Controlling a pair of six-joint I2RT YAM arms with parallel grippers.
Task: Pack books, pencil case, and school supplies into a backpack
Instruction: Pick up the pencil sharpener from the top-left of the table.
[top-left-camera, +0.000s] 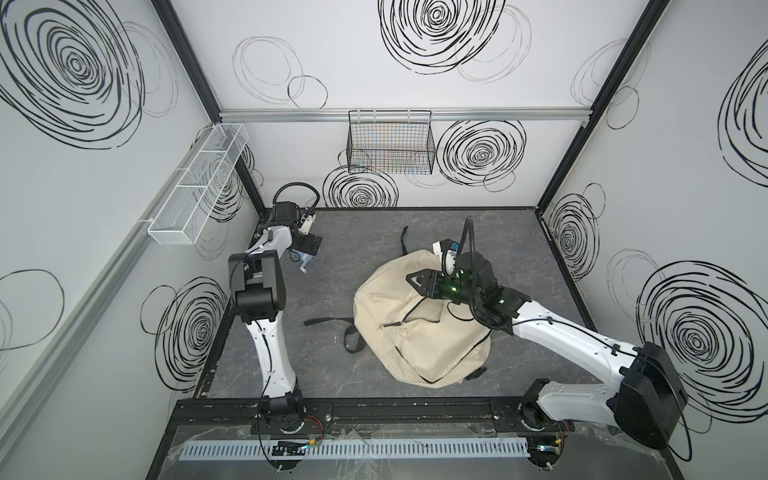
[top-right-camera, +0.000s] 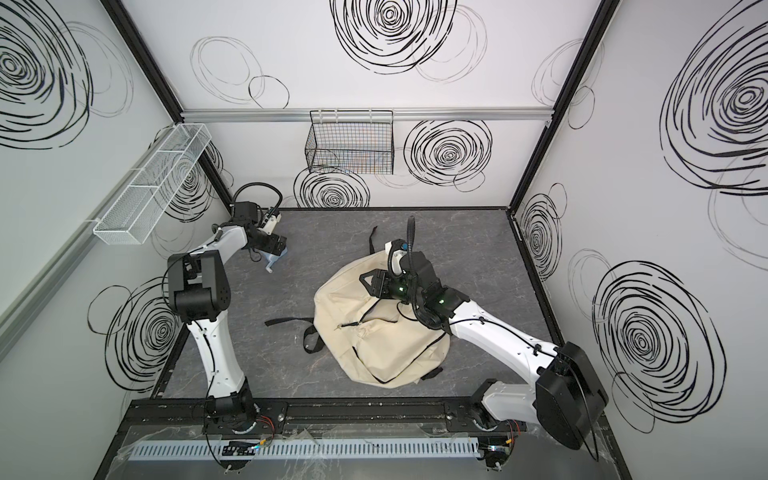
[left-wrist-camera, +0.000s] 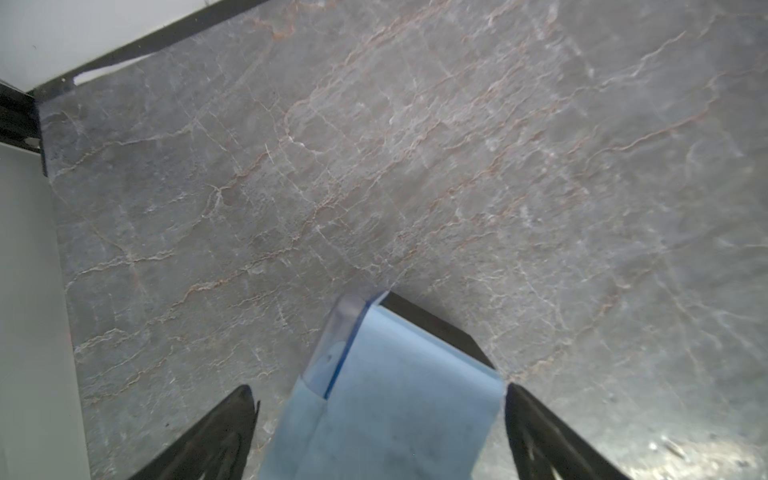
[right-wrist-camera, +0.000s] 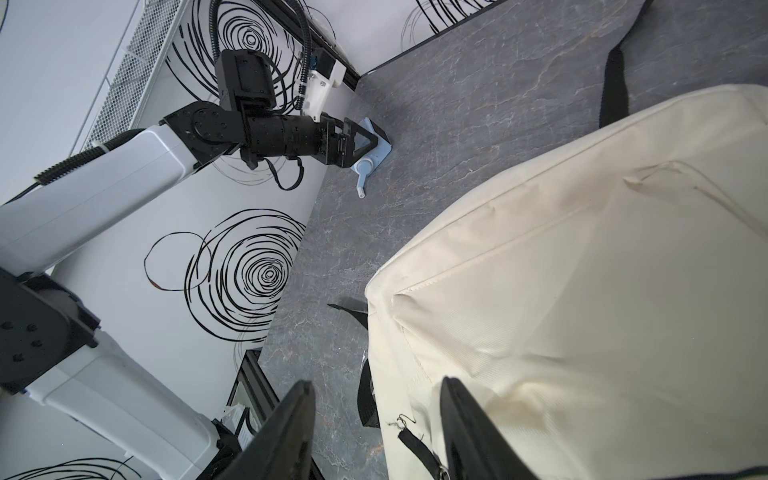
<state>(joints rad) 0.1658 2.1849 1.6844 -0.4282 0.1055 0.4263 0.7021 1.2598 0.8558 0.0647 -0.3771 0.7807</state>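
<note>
The left gripper (left-wrist-camera: 378, 390) stands released astride the boxy light blue crank sharpener (right-wrist-camera: 380, 148), the right gripper (right-wrist-camera: 377, 382) part-open over the floppy cream fabric backpack (top-left-camera: 419, 353) (books, pencil case unseen, presumably packed): sharpener not yet packed.

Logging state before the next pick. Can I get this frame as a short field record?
left claw: open, straddling the pencil sharpener
pencil sharpener: standing on the table near its far left corner, crank sticking out
right claw: open, over one edge of the backpack, nothing clamped
backpack: slumped flat mid-table, black straps spread out beside it
books, pencil case: not in view
</note>
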